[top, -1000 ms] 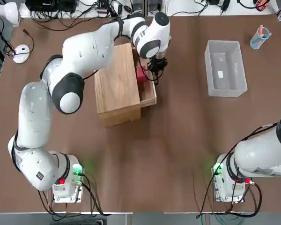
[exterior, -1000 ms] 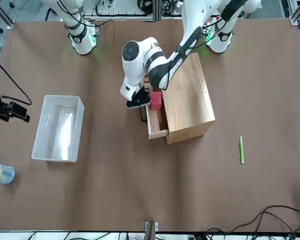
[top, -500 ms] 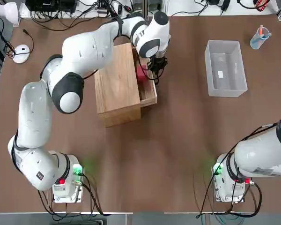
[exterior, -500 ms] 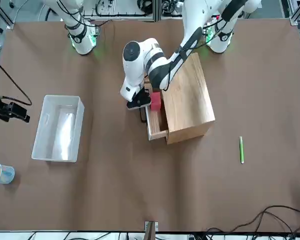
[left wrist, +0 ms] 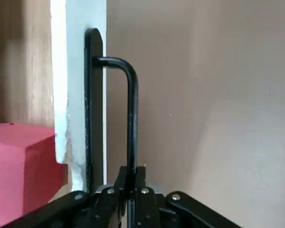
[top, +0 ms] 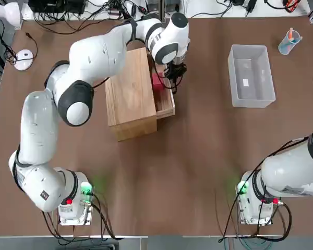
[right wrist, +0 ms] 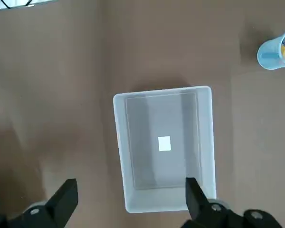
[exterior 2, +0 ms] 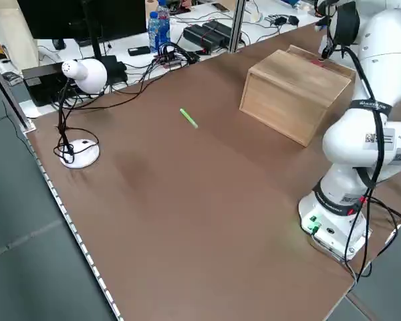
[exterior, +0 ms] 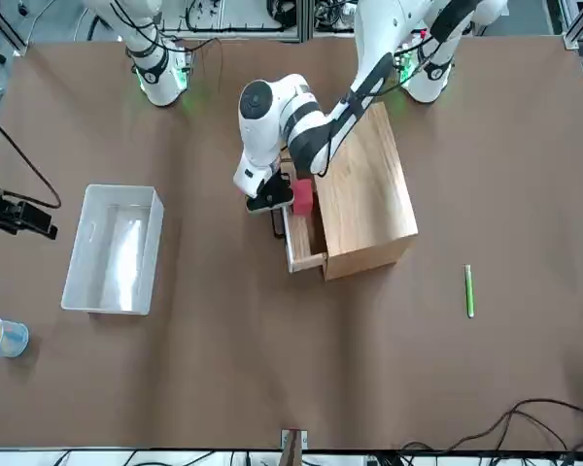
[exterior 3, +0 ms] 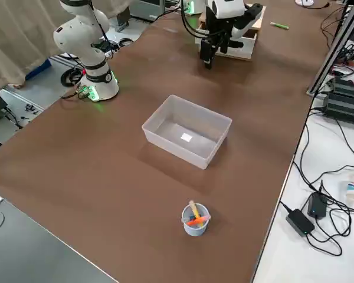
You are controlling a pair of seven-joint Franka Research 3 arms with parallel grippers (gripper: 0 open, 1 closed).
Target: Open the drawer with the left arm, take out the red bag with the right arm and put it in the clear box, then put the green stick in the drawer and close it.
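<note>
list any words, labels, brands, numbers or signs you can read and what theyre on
No text can be read.
White square label in the translucent plastic bin: no writing can be made out.
Labels on the white jointed left arm: too small to read.

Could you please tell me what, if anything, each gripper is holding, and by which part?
The left gripper holds the drawer by the bar of its black handle. The right gripper holds nothing.
</note>
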